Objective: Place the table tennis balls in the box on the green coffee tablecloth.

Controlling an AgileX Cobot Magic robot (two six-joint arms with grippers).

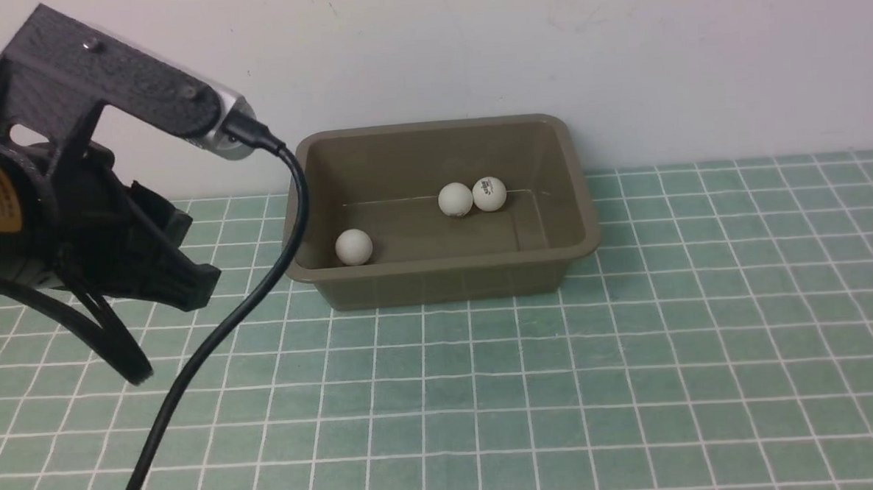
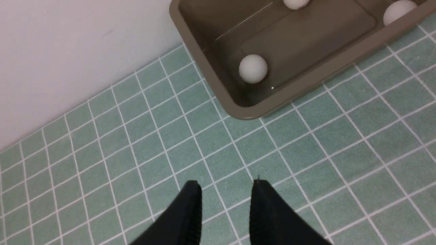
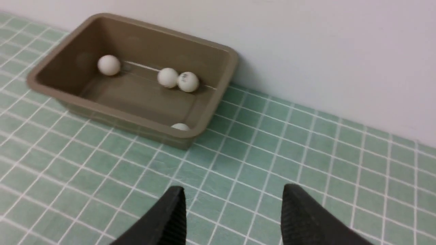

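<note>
All four of the small smooth white table tennis balls look to be inside the olive-brown plastic box (image 1: pixel 442 208) with the flared rim. In the front view I count three: one in the near-left corner (image 1: pixel 353 247), and a pair touching each other along the far wall, a plain one (image 1: pixel 455 199) and one with a dark logo (image 1: pixel 489 193). The fourth (image 3: pixel 180 127) only peeks over the rim in the right wrist view, tucked against the near wall by the right-hand corner, so the front camera can't see it.

The box sits at the back of the teal-green grid-lined tablecloth (image 1: pixel 633 354), close to the white wall (image 1: pixel 620 53), long axis running left to right.

My left gripper (image 2: pixel 224 194) is up off the cloth, out to the left of the box and well apart from it. Its fingers are apart with cloth showing through the gap, nothing between them. From there the box lies ahead and off to the right, with its near-left corner and that corner ball closest. My right gripper (image 3: pixel 233 207) doesn't show in the front view, and its wrist cam shows fingers spread with nothing held. It's further back, the box ahead and to its left.

I can't spot a loose ball on the cloth, so I'd call this basically done. If anything needs nudging, the left arm's nearer.
</note>
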